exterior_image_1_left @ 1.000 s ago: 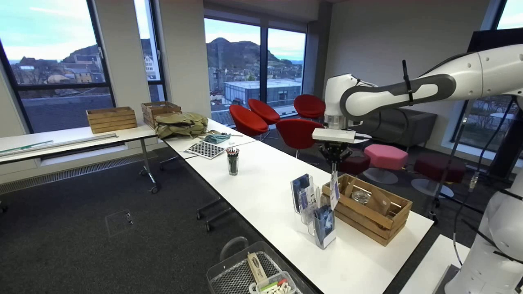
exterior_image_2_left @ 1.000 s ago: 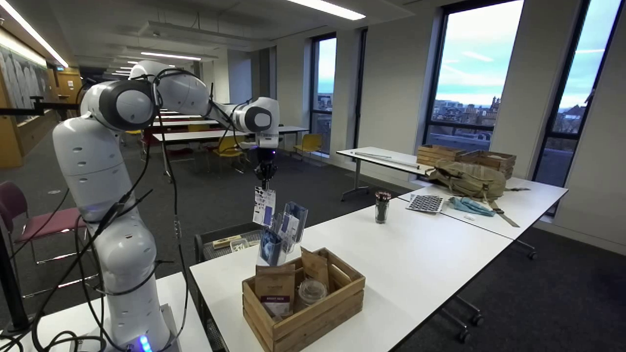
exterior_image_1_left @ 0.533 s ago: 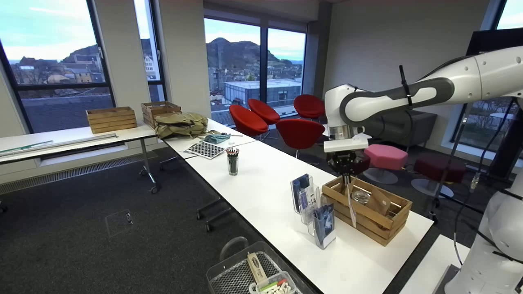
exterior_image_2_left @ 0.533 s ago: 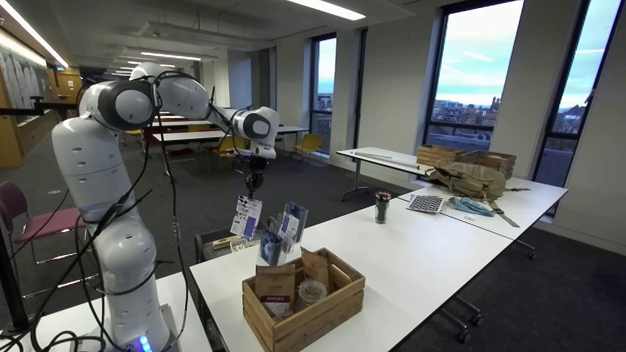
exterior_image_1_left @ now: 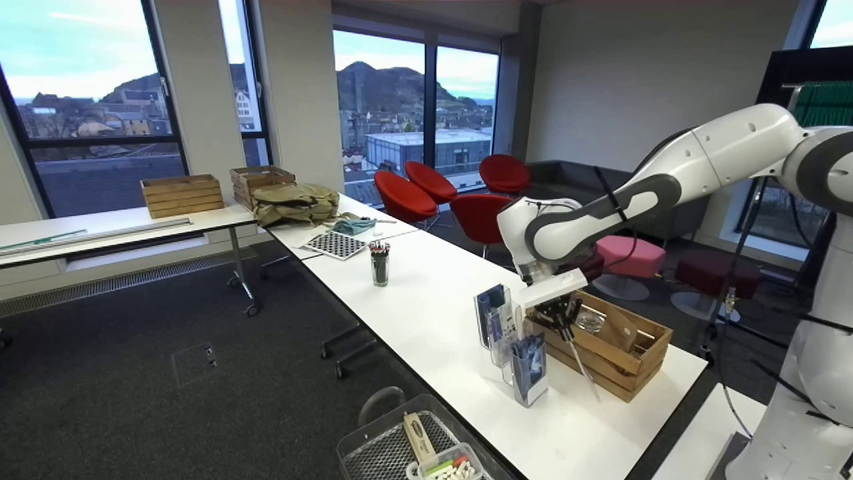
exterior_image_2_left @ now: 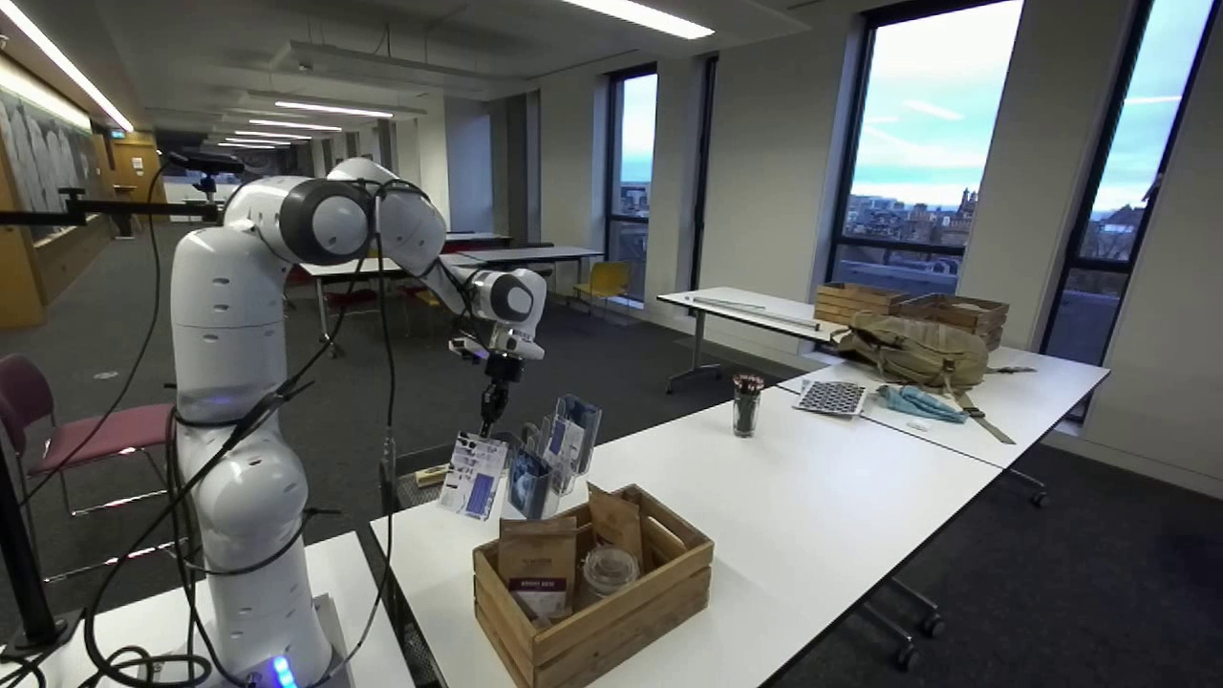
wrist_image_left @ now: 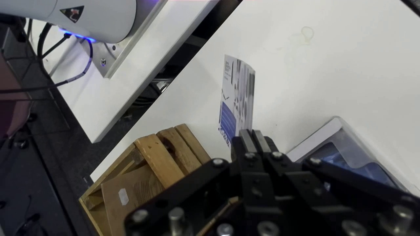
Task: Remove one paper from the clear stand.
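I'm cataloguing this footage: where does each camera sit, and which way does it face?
In an exterior view: raised, near the mesh tray, facing red chairs; the arm and pincer show at right.
In an exterior view: raised, near the wooden crate, facing a windowed wall; most of the arm shows at left.
Wrist view: carried on the arm, facing down past the pincer at the gripped leaflet; the robot's base shows upper left.
Both exterior views share the wooden crate and clear stand, from roughly opposite sides.

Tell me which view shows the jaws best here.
The wrist view: the jaws appear large and close, shut on the paper. Both exterior views show them small and dark, at the paper's upper end.
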